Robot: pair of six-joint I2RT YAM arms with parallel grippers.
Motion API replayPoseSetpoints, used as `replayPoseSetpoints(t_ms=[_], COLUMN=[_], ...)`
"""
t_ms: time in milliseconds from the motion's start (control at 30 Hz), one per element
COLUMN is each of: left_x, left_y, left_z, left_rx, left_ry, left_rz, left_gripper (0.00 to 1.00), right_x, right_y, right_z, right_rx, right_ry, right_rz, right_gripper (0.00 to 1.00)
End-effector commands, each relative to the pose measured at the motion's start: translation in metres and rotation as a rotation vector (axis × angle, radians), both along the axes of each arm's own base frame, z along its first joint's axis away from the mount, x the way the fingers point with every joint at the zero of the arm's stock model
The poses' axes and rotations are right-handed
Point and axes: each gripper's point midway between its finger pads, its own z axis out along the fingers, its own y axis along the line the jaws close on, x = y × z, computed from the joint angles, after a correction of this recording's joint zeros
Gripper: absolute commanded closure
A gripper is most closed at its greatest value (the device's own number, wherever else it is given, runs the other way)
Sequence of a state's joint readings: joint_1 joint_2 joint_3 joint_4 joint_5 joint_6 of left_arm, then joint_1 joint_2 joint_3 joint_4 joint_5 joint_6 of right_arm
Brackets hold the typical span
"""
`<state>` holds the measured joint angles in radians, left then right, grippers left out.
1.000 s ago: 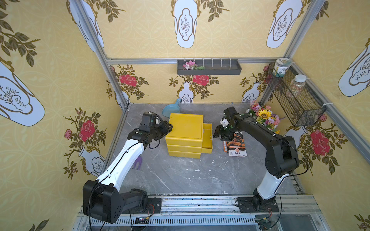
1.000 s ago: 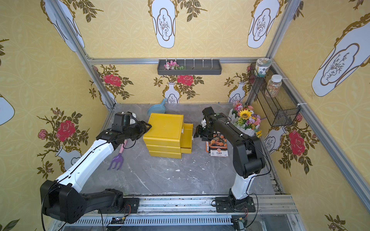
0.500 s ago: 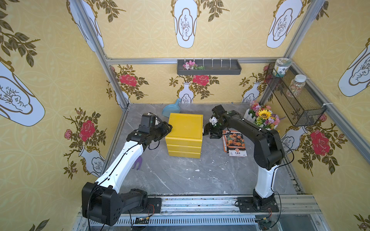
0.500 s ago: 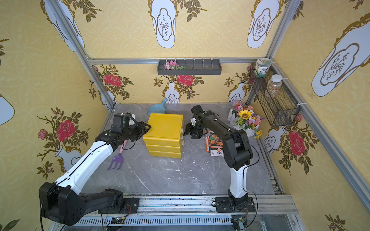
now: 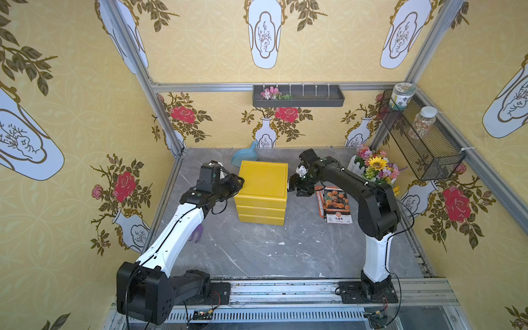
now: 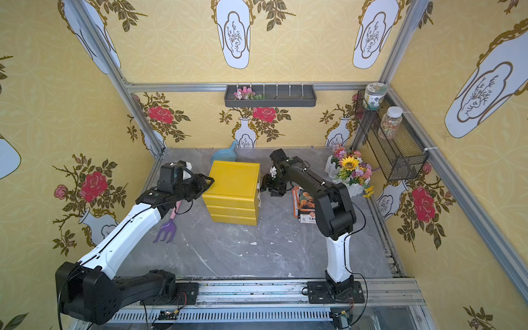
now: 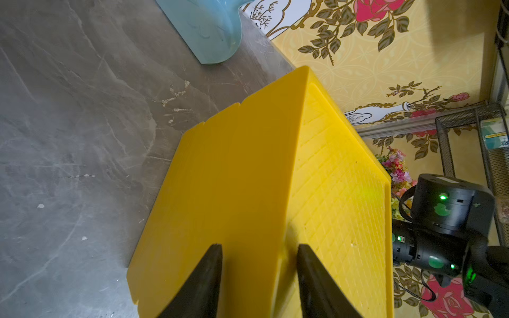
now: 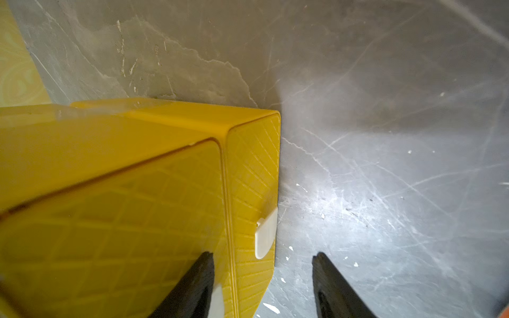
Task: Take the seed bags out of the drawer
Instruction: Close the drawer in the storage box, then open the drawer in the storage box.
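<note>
Take the rail edge of the table [image 5: 257, 251] as six o'clock and the yellow cabinet [image 5: 264, 178] as the centre of the dial.

Nearest, at about eight, a purple rake [image 6: 167, 230] lies flat beside the left arm, playing no part here. At three to four, the seed bags [image 5: 337, 204] lie overlapped on the table, partly under the right arm and well clear of the cabinet. They look already out, and all the drawers appear flush.

At nine, the left gripper [image 5: 240, 180] straddles the cabinet's top edge, one finger on the side and one on the lid. I cannot tell whether it pinches. It is probably there to keep the light cabinet from sliding.

At three, the right gripper [image 5: 292, 186] is spread open and empty. One finger sits against a drawer front near a white handle [image 8: 265, 236], the other over bare table, which suits pushing rather than grasping.

Farther back, a blue scoop [image 5: 243, 155] rests at eleven and flowers [image 5: 377, 168] at two, both out of the arms' way.
</note>
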<state>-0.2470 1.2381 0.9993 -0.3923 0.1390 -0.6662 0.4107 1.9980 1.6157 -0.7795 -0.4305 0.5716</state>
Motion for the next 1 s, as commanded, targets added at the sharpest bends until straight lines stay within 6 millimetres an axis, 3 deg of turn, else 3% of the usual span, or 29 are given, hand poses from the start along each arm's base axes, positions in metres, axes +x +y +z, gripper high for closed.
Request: replayPoseSetpoints(t_ms=[0, 167, 367, 667, 967], left_x=[-0.027, -0.026, -0.024, -0.026, -0.028], left_y=[0.013, 0.012, 0.012, 0.012, 0.014], left_z=[-0.041, -0.042, -0.041, -0.041, -0.042], left_rx=[0.077, 0.077, 0.076, 0.078, 0.081], left_ry=[0.181, 0.185, 0.186, 0.190, 0.189], left_rz=[0.015, 0.014, 0.012, 0.009, 0.015], left_gripper=[0.53, 0.54, 0.54, 0.54, 0.54], right_x=[-0.001, -0.011, -0.027, -0.029, -0.030], right_y=[-0.010, -0.019, -0.001, 0.019, 0.020], right_z=[0.001, -0.008, -0.022, -0.025, -0.036], right_rx=[0.003, 0.004, 0.034, 0.050, 0.020], right_ry=[-0.009, 0.013, 0.044, 0.047, 0.066], right_rz=[-0.016, -0.031, -0.009, 0.015, 0.019], right_gripper=[0.39, 0.40, 0.44, 0.46, 0.54])
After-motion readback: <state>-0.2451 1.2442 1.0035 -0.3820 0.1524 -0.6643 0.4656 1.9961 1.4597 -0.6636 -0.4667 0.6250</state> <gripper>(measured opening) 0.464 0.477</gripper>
